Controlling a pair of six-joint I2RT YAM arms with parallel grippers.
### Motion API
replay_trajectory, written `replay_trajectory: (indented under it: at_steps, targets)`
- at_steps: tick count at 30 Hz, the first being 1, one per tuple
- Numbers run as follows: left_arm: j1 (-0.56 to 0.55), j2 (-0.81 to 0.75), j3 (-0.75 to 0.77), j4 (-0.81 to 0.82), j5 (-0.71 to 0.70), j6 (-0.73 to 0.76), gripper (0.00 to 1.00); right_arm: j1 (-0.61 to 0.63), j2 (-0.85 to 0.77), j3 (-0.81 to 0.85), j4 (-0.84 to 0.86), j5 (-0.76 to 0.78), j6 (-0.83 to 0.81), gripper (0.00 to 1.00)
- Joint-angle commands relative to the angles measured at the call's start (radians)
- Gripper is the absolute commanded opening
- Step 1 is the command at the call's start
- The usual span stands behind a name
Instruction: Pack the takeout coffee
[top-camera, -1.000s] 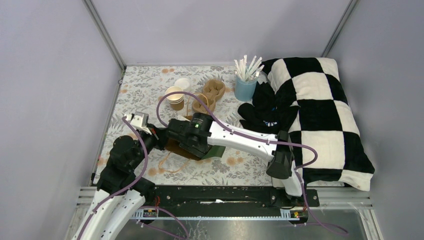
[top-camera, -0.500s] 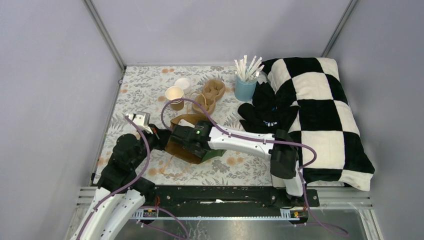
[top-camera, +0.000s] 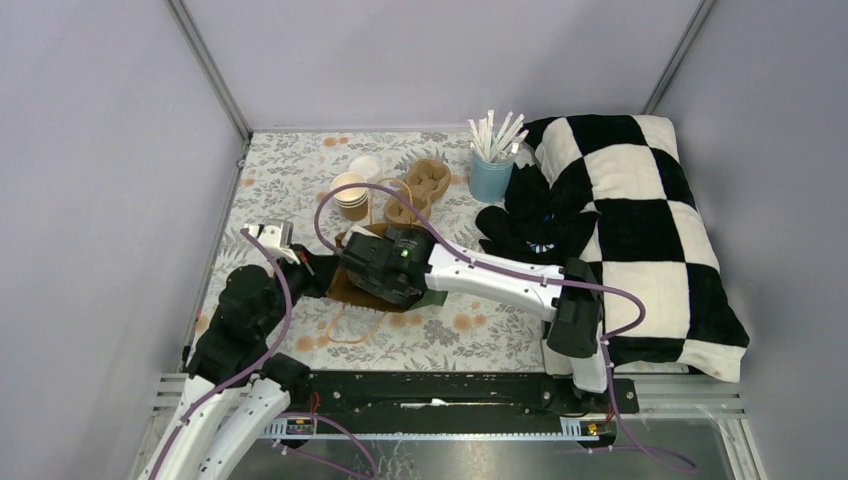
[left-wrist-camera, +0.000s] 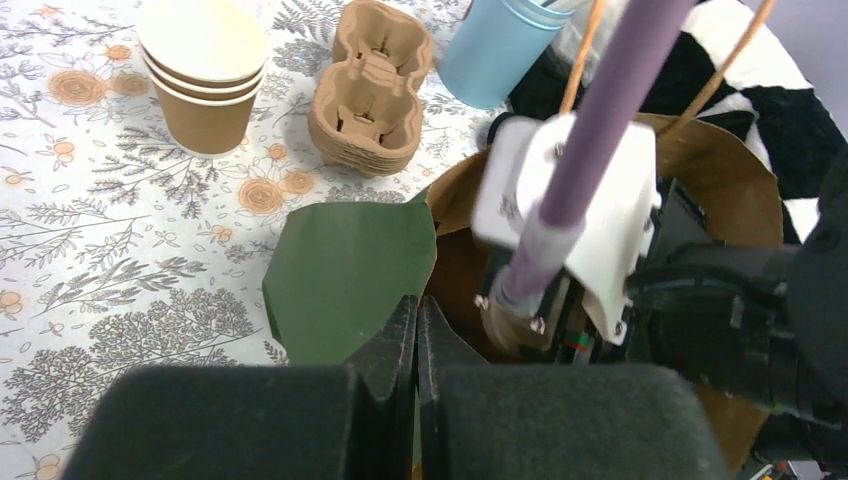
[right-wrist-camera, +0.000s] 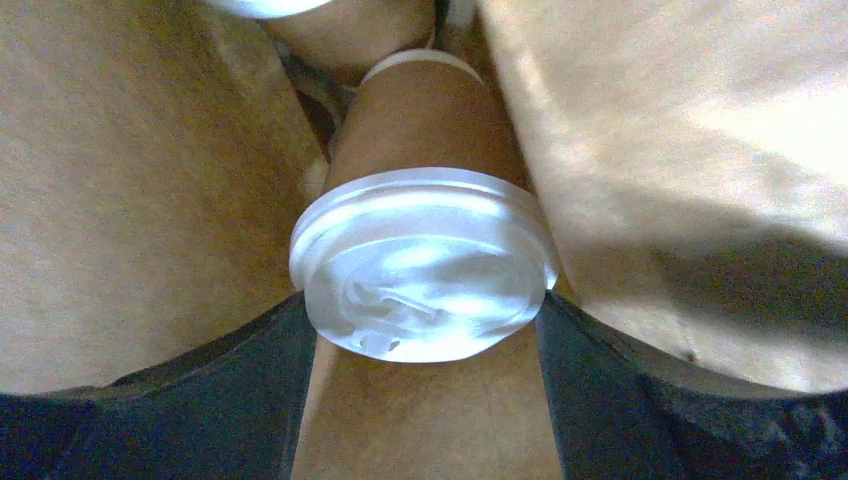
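Observation:
A takeout coffee cup (right-wrist-camera: 425, 265), tan with a white lid, lies on its side inside the brown paper bag (top-camera: 352, 288). My right gripper (right-wrist-camera: 422, 300) is deep in the bag and shut on it, fingers (right-wrist-camera: 200, 400) against both sides of the lid. Behind it a second tan cup (right-wrist-camera: 345, 35) shows in part. My left gripper (left-wrist-camera: 416, 330) is shut on the bag's rim beside its green flap (left-wrist-camera: 350, 265). From the top view the bag hides the right fingers; the left gripper (top-camera: 318, 275) sits at the bag's left edge.
A stack of empty tan cups (top-camera: 350, 195) stands behind the bag, a loose white lid (top-camera: 365, 166) beyond it. The pulp carrier (top-camera: 415, 190) and the blue cup of straws (top-camera: 490, 175) are at the back. A black-and-white checkered blanket (top-camera: 640, 220) fills the right side.
The right wrist dipped toward the near side, then came back toward the far side inside the bag. The left arm shifted slightly left, still holding the rim.

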Motion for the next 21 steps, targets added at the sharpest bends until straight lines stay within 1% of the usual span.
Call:
replay_trajectory:
  at_steps: [1,4,6,7,8,12,14,18,21]
  targets:
    - [-0.003,-0.016,-0.017,0.035,0.072,0.015,0.0,-0.009,0.069,0.181,-0.113,0.025,0.046,0.3]
    - [-0.003,-0.015,-0.023,0.044,0.095,0.018,0.0,-0.009,0.109,0.28,-0.124,0.004,0.028,0.31]
    - [-0.003,-0.017,-0.025,0.046,0.094,0.019,0.0,-0.009,0.121,0.299,-0.124,0.001,0.007,0.31]
    - [-0.003,-0.018,-0.026,0.048,0.096,0.022,0.0,-0.009,0.121,0.286,-0.123,0.006,-0.029,0.3]
    - [-0.003,-0.021,-0.027,0.049,0.098,0.024,0.0,-0.009,0.111,0.254,-0.108,0.012,-0.055,0.29]
    - [-0.003,-0.029,-0.034,0.051,0.09,0.03,0.0,-0.025,0.028,0.029,0.021,0.008,-0.146,0.29]
    - [-0.003,-0.031,-0.032,0.05,0.088,0.031,0.0,-0.034,-0.011,-0.047,0.079,0.017,-0.181,0.28]
    - [-0.003,-0.035,-0.036,0.051,0.087,0.031,0.0,-0.043,-0.039,-0.103,0.115,0.047,-0.222,0.28]
    - [-0.005,-0.032,-0.037,0.052,0.092,0.032,0.0,-0.054,-0.043,-0.1,0.126,0.058,-0.225,0.27]
